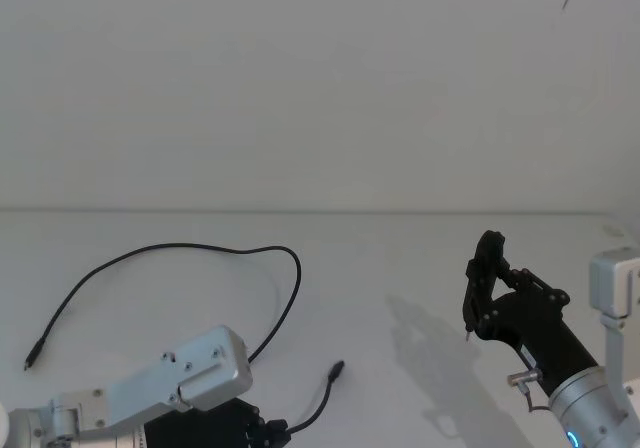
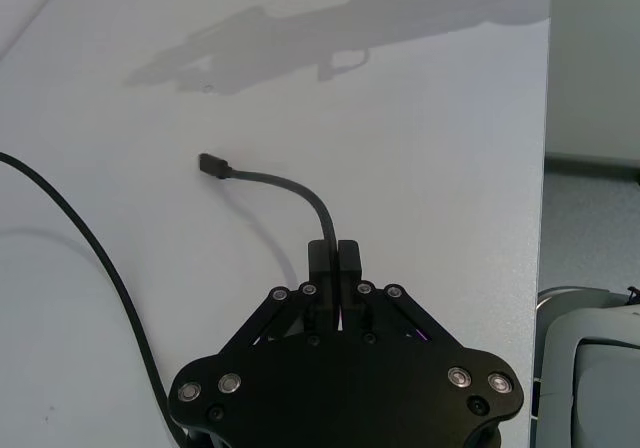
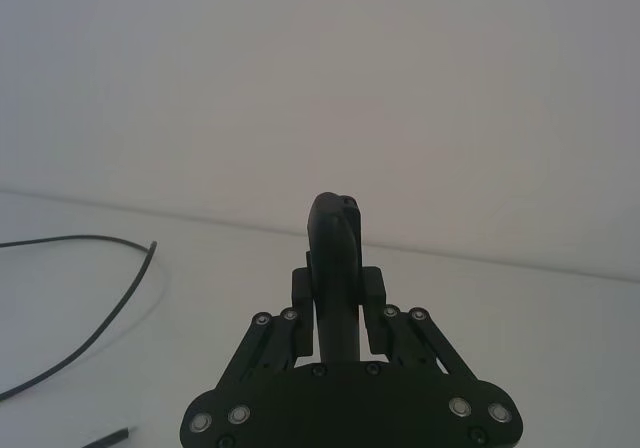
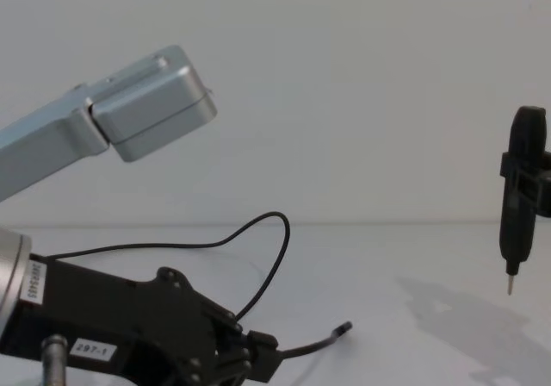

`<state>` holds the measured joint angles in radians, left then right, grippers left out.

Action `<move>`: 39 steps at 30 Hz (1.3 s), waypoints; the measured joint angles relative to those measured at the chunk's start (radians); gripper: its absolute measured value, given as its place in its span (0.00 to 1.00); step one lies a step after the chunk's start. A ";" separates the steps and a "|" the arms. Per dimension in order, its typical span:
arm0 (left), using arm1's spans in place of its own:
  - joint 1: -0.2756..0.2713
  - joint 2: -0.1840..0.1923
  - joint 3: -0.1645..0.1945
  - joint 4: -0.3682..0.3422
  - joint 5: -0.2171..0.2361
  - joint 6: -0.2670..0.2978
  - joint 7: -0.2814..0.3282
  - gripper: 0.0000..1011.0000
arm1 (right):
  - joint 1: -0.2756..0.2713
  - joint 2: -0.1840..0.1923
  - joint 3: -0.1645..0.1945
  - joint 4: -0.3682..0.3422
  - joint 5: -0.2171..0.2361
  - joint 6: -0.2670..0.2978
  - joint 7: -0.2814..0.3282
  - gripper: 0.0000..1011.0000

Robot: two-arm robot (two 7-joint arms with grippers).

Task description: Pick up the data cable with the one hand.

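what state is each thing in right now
data cable: clamped near one plug, the rest curved loosely on the table
left gripper: shut on the data cable, low by the table
right gripper: shut on the slim black tool
slim black tool: upright, pale tip down, off the table

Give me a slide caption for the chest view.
The left gripper shut on the data cable near its plug; right gripper holds a slim black tool upright.

The left hand [image 4: 265, 357] apparently pinches the data cable [image 4: 286, 231].
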<state>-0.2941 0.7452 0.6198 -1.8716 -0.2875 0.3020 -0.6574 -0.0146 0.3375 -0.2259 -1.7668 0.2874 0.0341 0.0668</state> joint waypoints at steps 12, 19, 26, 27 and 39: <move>-0.001 -0.002 0.001 0.000 0.001 0.001 0.000 0.04 | 0.000 0.000 0.000 0.000 0.000 0.000 0.000 0.28; -0.001 -0.010 0.004 -0.002 0.013 -0.025 0.004 0.04 | 0.001 0.004 0.010 -0.003 0.015 0.002 0.018 0.28; -0.007 -0.019 0.008 -0.011 0.042 -0.078 0.009 0.04 | 0.005 0.026 0.040 -0.019 0.080 0.022 0.085 0.28; -0.009 -0.021 0.009 -0.013 0.050 -0.093 0.009 0.04 | 0.006 0.028 0.044 -0.021 0.090 0.025 0.093 0.28; -0.033 -0.036 0.008 -0.033 0.108 -0.198 0.015 0.04 | 0.018 0.077 0.113 -0.061 0.271 0.124 0.223 0.28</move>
<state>-0.3270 0.7094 0.6275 -1.9043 -0.1794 0.1039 -0.6429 0.0029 0.4144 -0.1124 -1.8282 0.5582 0.1579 0.2899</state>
